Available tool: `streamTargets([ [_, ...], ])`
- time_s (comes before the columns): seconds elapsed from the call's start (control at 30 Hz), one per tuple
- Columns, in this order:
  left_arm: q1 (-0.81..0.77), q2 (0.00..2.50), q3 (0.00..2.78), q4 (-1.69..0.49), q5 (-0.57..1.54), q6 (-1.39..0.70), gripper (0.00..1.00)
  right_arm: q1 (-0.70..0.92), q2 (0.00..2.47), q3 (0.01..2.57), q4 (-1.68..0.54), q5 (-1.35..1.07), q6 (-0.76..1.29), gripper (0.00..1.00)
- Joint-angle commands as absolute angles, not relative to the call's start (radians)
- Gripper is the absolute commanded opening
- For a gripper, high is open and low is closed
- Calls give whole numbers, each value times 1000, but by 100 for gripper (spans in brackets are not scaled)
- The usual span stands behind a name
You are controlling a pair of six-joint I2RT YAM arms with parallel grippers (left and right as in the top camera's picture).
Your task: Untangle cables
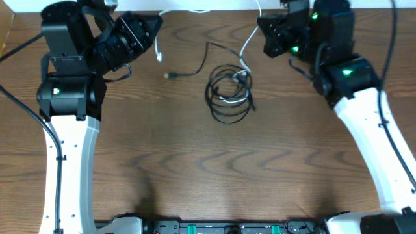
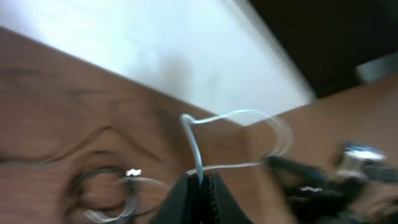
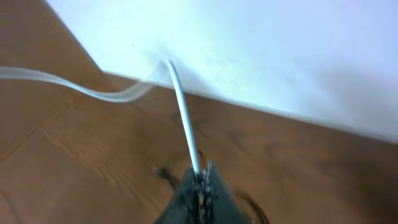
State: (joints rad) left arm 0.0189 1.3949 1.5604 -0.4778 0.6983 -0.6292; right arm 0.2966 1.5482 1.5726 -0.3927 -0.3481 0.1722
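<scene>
A white cable (image 1: 247, 44) runs from the back edge of the table down into a coil of black cables (image 1: 228, 97) at the middle of the table. One black strand leads left from the coil to a small plug (image 1: 170, 76). My left gripper (image 1: 156, 29) is at the back left, shut on a white cable (image 2: 196, 149) that rises between its jaws (image 2: 200, 183). A short white end (image 1: 158, 52) hangs below it. At the back right, my right gripper (image 1: 261, 25) is also shut on the white cable (image 3: 183, 112), which leaves its fingertips (image 3: 200, 177) upward.
A white wall (image 3: 280, 56) borders the wooden table (image 1: 195, 162) at the back. The blurred coil (image 2: 106, 193) and the right arm (image 2: 323, 180) show in the left wrist view. Both arm bases stand at the front corners.
</scene>
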Motion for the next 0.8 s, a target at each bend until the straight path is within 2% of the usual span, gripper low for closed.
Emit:
streamTargets([
  [0.0, 23, 1387, 1575, -519, 587, -431, 8, 295, 1538, 1662, -442, -398, 130, 1],
  [0.03, 23, 1387, 1575, -531, 574, -413, 17, 295, 1538, 1682, -455, -400, 130, 1],
  [0.07, 23, 1389, 1575, -543, 560, -392, 31, 295, 1538, 1707, -471, -400, 130, 1],
  [0.13, 23, 1395, 1575, -574, 536, -366, 63, 295, 1538, 1769, -511, -399, 130, 1],
  [0.23, 23, 1414, 1575, -622, 533, -344, 78, 295, 1538, 1844, -569, -399, 130, 1],
  [0.33, 20, 1451, 1575, -678, 539, -344, 82, 296, 1538, 1852, -610, -400, 161, 1],
  [0.53, -31, 1555, 1570, -763, 725, -189, 82, 299, 1594, 1851, -708, -403, 179, 1],
  [0.77, -145, 1660, 1550, -807, 760, -78, 82, 295, 1662, 1851, -783, -403, 187, 1],
])
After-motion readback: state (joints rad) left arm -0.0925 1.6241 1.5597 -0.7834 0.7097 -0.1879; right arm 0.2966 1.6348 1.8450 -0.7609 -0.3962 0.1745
